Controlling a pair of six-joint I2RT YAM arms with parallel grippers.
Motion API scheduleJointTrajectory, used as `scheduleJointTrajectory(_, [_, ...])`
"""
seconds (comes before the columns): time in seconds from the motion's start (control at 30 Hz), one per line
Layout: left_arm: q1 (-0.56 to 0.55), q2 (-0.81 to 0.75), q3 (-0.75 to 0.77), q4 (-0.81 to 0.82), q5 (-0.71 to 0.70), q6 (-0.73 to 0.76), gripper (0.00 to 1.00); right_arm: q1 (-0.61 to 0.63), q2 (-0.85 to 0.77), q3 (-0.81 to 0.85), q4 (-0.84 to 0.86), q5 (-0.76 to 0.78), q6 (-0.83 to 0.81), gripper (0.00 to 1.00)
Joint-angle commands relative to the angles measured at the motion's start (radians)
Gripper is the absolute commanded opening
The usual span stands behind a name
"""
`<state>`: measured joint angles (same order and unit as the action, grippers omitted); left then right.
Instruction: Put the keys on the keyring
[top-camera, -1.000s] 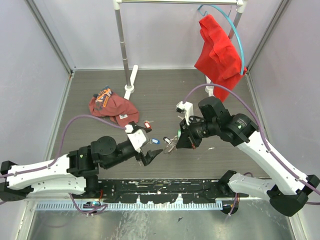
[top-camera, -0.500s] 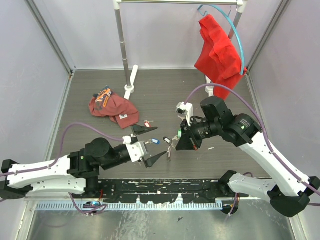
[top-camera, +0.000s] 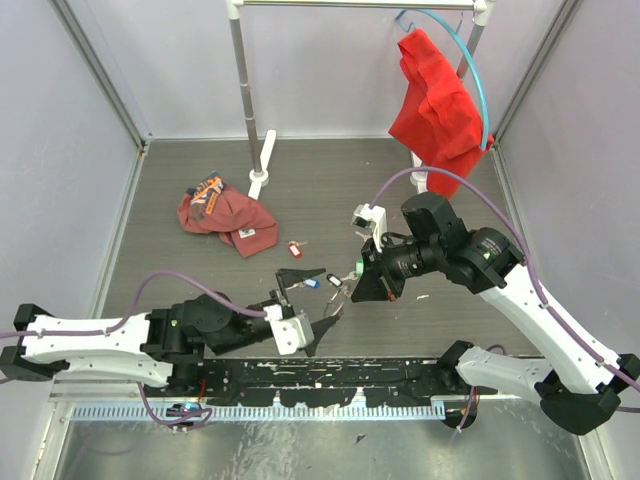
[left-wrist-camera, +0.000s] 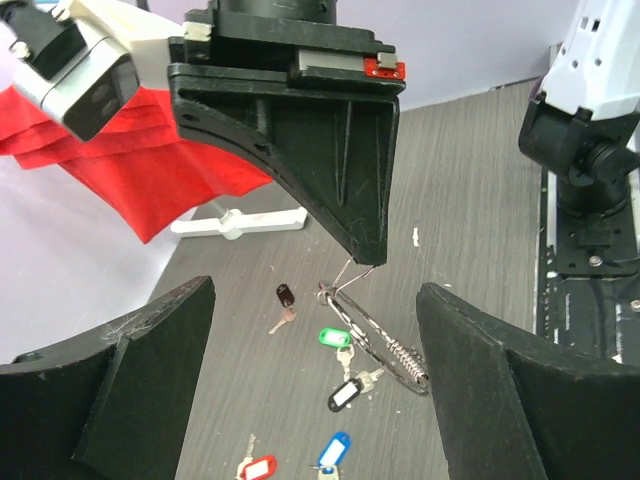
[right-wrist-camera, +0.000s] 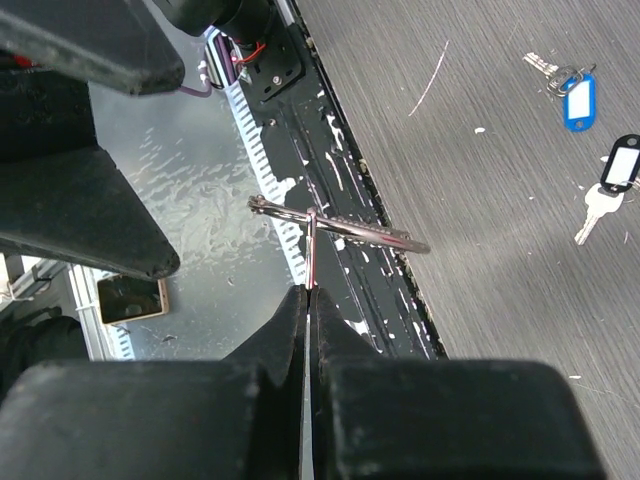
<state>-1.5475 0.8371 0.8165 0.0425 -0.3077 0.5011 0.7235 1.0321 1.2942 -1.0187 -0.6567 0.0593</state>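
My right gripper (top-camera: 348, 292) (right-wrist-camera: 308, 290) is shut on a thin wire stub of the silver keyring (top-camera: 338, 298) (right-wrist-camera: 340, 228) (left-wrist-camera: 375, 335), which hangs well above the table. The left gripper (top-camera: 312, 303) (left-wrist-camera: 315, 292) is open wide, one finger on each side of the ring and not touching it. Keys lie loose on the table below: green tag (left-wrist-camera: 331, 337), black tag (left-wrist-camera: 343, 393) (right-wrist-camera: 620, 165), blue tag (left-wrist-camera: 333, 449) (top-camera: 311, 282) (right-wrist-camera: 578, 100), red tag (left-wrist-camera: 257, 468) (top-camera: 294, 249) and a dark tag (left-wrist-camera: 285, 295). No key touches the ring.
A red cap (top-camera: 225, 215) lies at the back left. A red garment (top-camera: 435, 100) hangs on a blue hoop hanger (top-camera: 478, 80) from the rack, whose pole (top-camera: 243, 90) rises from a white foot (top-camera: 262, 160). A black rail (top-camera: 330, 370) runs along the near edge.
The left arm has drawn back toward the near edge and its wrist has swung, bringing its open fingers either side of the keyring. The right gripper and ring have barely moved.
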Motion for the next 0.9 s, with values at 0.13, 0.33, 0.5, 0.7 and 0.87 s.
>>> scheduleJointTrajectory(0.13, [-0.08,0.098,0.037,0.062,-0.179,0.221,0.82,-0.001,-0.004,0.016,0.032,-0.031,0.023,0.01])
scheduleJointTrajectory(0.33, [-0.1,0.121,0.019,0.115,-0.213,0.281,0.7,-0.001,-0.006,0.017,0.034,-0.048,0.036,0.01])
scheduleJointTrajectory(0.5, [-0.108,0.139,0.026,0.115,-0.217,0.306,0.65,-0.002,-0.012,0.007,0.04,-0.071,0.053,0.01])
scheduleJointTrajectory(0.7, [-0.131,0.173,0.044,0.106,-0.215,0.328,0.62,-0.001,-0.017,0.0,0.053,-0.07,0.077,0.01])
scheduleJointTrajectory(0.87, [-0.139,0.196,0.05,0.097,-0.243,0.344,0.57,-0.002,-0.025,0.002,0.059,-0.078,0.085,0.01])
